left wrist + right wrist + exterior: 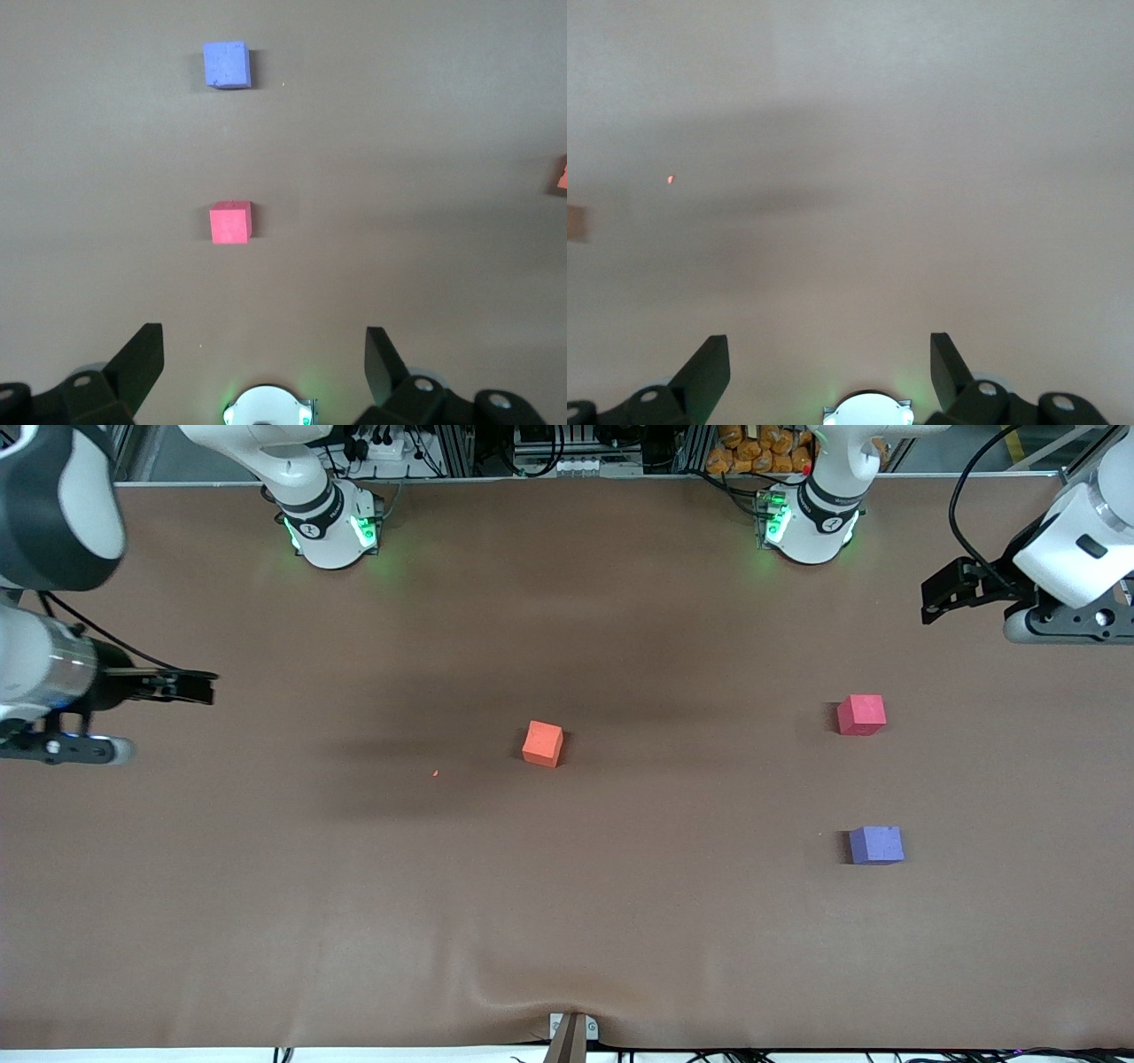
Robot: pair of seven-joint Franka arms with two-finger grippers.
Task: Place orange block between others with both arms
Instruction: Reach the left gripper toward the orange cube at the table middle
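The orange block [542,743] sits alone near the middle of the brown table; only its edge [563,173] shows in the left wrist view. Toward the left arm's end lie the others: a pinkish-red cube [861,715] [231,221] and, nearer the front camera, a purple-blue cube [876,845] [227,65], with a gap between them. My left gripper [939,598] [264,354] hangs open and empty over the table's left-arm end, apart from the cubes. My right gripper [199,686] [830,354] is open and empty over the right-arm end, over bare table.
Both arm bases [332,527] [806,522] glow green along the table's back edge. A tiny orange crumb [435,773] [671,180] lies beside the orange block toward the right arm's end. The brown cover wrinkles by a small bracket [571,1032] at the front edge.
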